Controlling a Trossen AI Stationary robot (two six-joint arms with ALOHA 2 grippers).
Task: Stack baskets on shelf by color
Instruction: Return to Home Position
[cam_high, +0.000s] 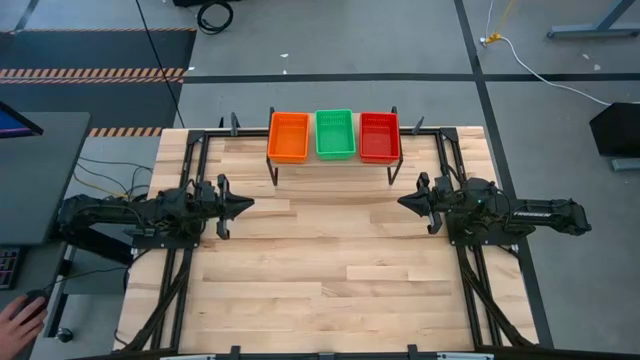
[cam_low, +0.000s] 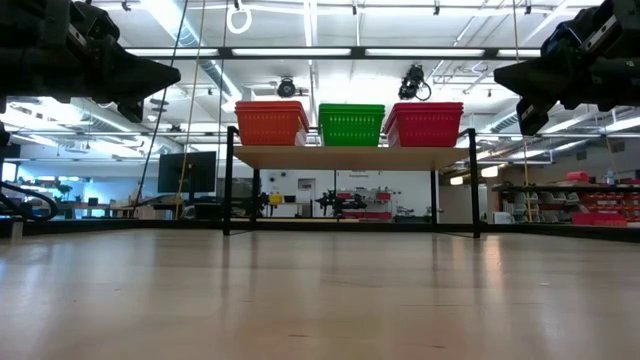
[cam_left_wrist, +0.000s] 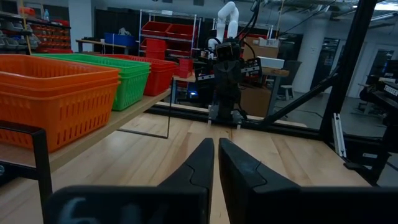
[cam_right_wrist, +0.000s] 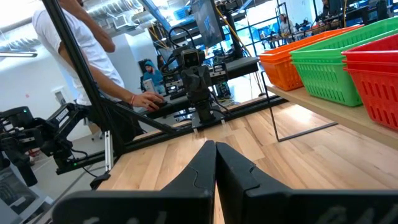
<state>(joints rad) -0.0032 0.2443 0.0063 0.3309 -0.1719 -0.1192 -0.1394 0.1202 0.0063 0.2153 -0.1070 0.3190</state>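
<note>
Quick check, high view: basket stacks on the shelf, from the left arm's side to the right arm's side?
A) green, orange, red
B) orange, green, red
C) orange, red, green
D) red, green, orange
B: the orange stack sits at the shelf end nearer the left arm, the green stack is in the middle, and the red stack is at the end nearer the right arm.

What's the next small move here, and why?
Probably just park both arms at home; no pick looks left. The orange stack, green stack and red stack sit side by side on the shelf, no basket lies on the tabletop, and the left hand and right hand are shut and empty.
</note>
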